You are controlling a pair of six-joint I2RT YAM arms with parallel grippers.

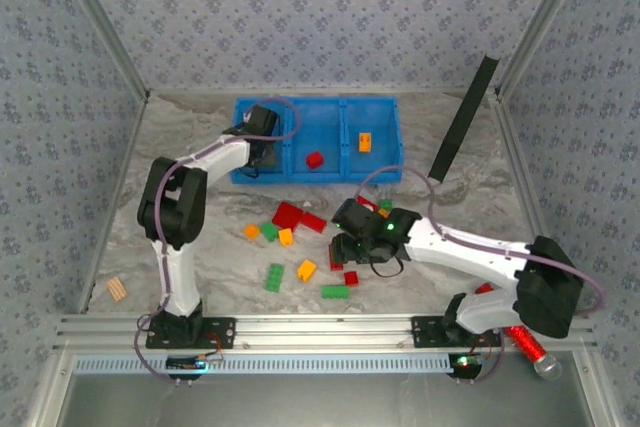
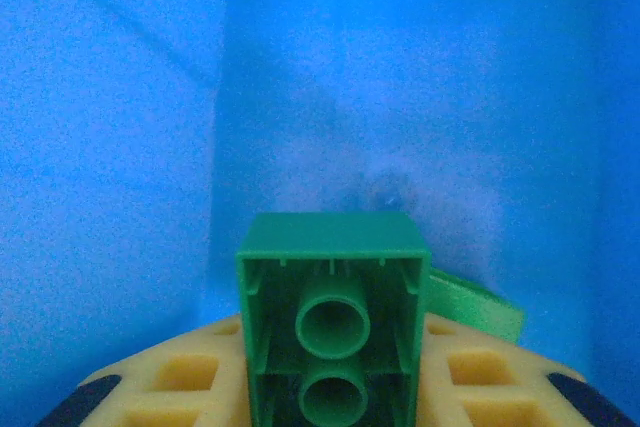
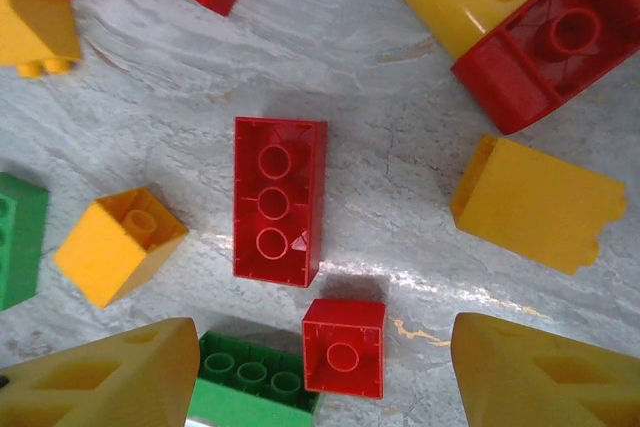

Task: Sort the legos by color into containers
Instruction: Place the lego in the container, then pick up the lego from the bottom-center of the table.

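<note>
The blue tray (image 1: 385, 107) lies at the back of the table, its three containers side by side. Inside the left one, my left gripper (image 1: 262, 151) (image 2: 333, 372) is shut on a green lego (image 2: 330, 277), hollow underside toward the camera. Another green piece (image 2: 482, 307) lies behind it. A red lego (image 1: 315, 159) sits in the middle container and an orange one (image 1: 365, 141) in the right. My right gripper (image 1: 350, 245) (image 3: 325, 357) hangs open over loose legos on the table. A small square red lego (image 3: 344, 347) lies between its fingers, an oblong red one (image 3: 279, 199) just beyond.
Around the right gripper lie a green lego (image 3: 250, 382), an orange one (image 3: 118, 244) and a yellow one (image 3: 535, 202). A black bar (image 1: 462, 117) leans at the back right. A red cylinder with a silver tip (image 1: 530, 347) lies by the right base. A tan block (image 1: 117, 290) sits far left.
</note>
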